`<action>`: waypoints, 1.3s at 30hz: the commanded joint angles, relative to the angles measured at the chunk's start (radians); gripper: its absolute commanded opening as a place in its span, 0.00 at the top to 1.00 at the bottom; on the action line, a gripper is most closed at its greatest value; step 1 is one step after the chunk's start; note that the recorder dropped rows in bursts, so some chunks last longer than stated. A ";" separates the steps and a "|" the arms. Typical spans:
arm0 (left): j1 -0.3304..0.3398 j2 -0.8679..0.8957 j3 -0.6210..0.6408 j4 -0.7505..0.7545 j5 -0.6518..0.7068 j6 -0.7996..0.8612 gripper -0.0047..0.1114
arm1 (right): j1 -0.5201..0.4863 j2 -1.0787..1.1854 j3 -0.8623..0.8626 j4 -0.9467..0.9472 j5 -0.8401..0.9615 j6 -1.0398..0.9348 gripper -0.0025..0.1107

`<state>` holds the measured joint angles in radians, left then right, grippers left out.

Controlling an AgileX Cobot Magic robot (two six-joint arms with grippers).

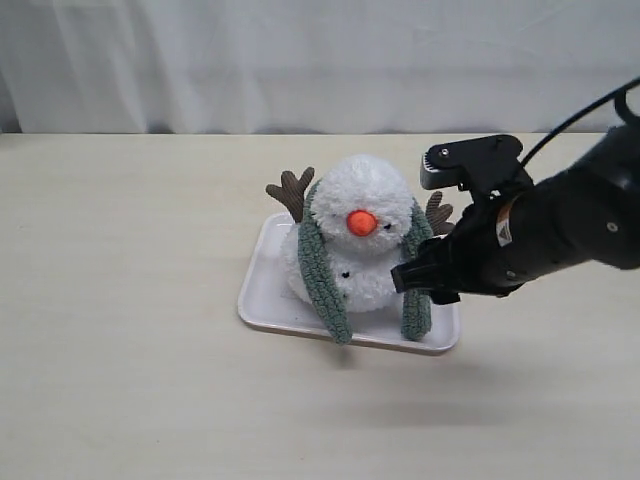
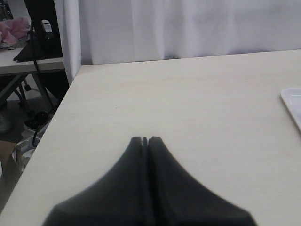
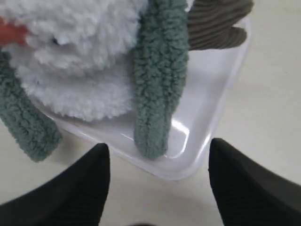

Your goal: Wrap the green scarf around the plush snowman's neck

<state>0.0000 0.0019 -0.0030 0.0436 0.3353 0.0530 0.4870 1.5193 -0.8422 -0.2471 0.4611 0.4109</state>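
The right gripper [image 3: 159, 148] had its two black fingers [image 3: 87, 188] spread wide, one at the lower left and one at the lower right of the right wrist picture. They held nothing and touched nothing. One hanging end of the green scarf [image 3: 160, 80] came down in the gap between them, clear of both tips. In the exterior view this gripper [image 1: 425, 280] hovered just beside the scarf's right-hand end, at the right of the plush snowman [image 1: 360, 200].

The left gripper [image 2: 146, 140] had its fingers pressed together with nothing between them, above bare table [image 2: 188, 103], with only a corner of the tray at the right edge of that picture.

The snowman sat on a white tray [image 1: 262, 290] at the centre of the exterior view. The scarf [image 1: 318, 270] ran behind its head, and both ends hung down the front, left and right of the orange nose [image 1: 361, 222]. We could not tell how it lay at the back.

The table [image 1: 120, 300] was pale, faintly grained wood. A white curtain [image 1: 300, 60] closed off the back, and a dark stand [image 2: 42, 28] stood past the table edge at the upper left of the left wrist picture.

The scarf was nubbly grey-green with rounded ends, the snowman fluffy white, its brown twig arm [image 1: 292, 190] ribbed, and the tray smooth, glossy and round-cornered.
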 commanded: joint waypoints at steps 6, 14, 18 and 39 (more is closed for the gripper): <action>-0.001 -0.002 0.003 -0.002 -0.012 -0.002 0.96 | -0.020 0.116 0.109 -0.051 -0.328 -0.031 0.46; -0.001 -0.002 0.003 -0.002 -0.012 -0.002 0.96 | -0.089 0.208 0.109 -0.053 -0.376 -0.032 0.46; -0.001 -0.002 0.003 -0.002 -0.012 -0.002 0.96 | -0.089 0.238 0.109 -0.053 -0.451 -0.032 0.46; -0.001 -0.002 0.003 -0.002 -0.012 -0.002 0.96 | -0.089 0.219 0.123 -0.053 -0.423 -0.031 0.94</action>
<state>0.0000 0.0019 -0.0030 0.0436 0.3353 0.0530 0.4017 1.7716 -0.7220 -0.2906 0.0087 0.3859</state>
